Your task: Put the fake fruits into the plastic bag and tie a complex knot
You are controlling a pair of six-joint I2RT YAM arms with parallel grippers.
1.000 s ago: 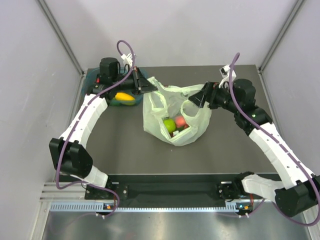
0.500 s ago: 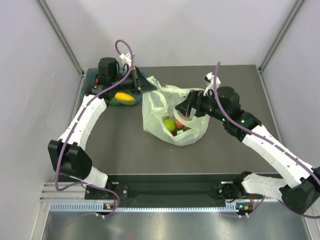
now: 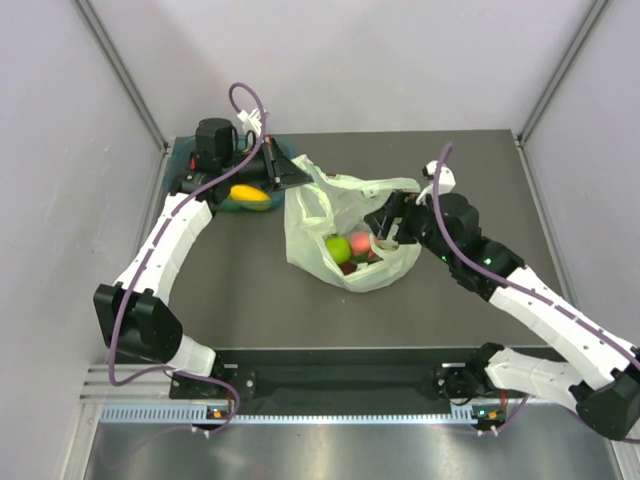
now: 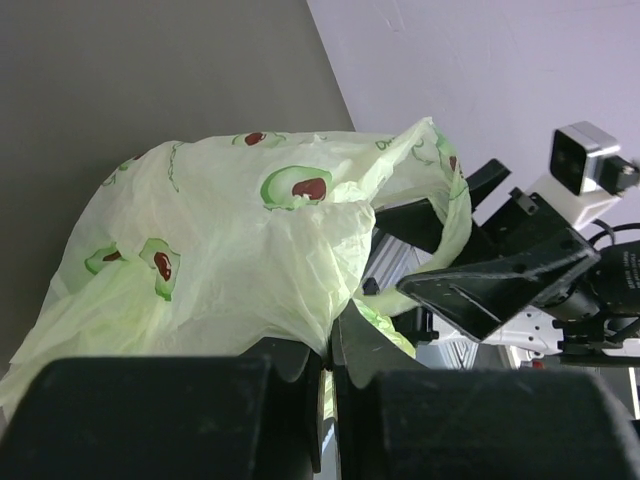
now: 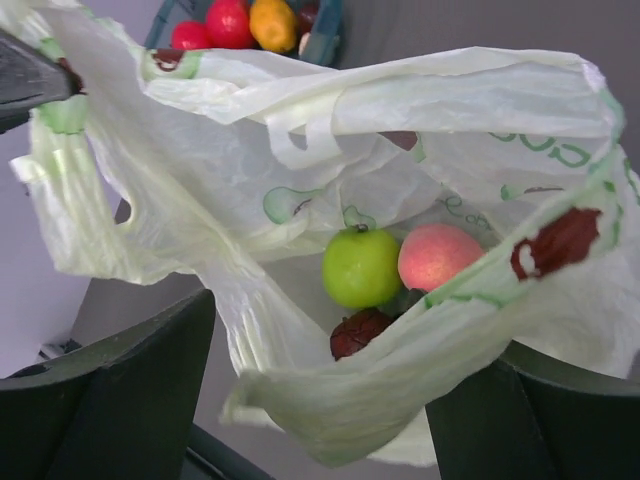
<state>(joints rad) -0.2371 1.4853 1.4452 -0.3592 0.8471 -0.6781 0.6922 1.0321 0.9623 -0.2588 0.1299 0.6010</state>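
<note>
at least four fruits lie in the bag (image 3: 310,235), just beyond the right gripper's (image 3: 384,228) spread jaws, which straddle its near rim: one green apple (image 5: 361,267), one peach (image 5: 441,256), some dark pieces (image 5: 362,332). the left gripper (image 4: 327,365) pinches the far rim. filling seems unfinished; next comes fetching from the tub (image 3: 180,165) two red apples (image 5: 230,20), one orange (image 5: 272,22), one mango (image 3: 249,194).

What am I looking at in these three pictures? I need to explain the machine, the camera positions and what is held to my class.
Two robot arms are bolted at a table's near edge. One picture looks down from above; the other two come from wrist cameras. The left gripper pinches the rim of the open plastic bag. The right gripper is open at the bag's other side. Inside lie a green apple and a peach. A teal tub nearby holds a yellow mango.
</note>
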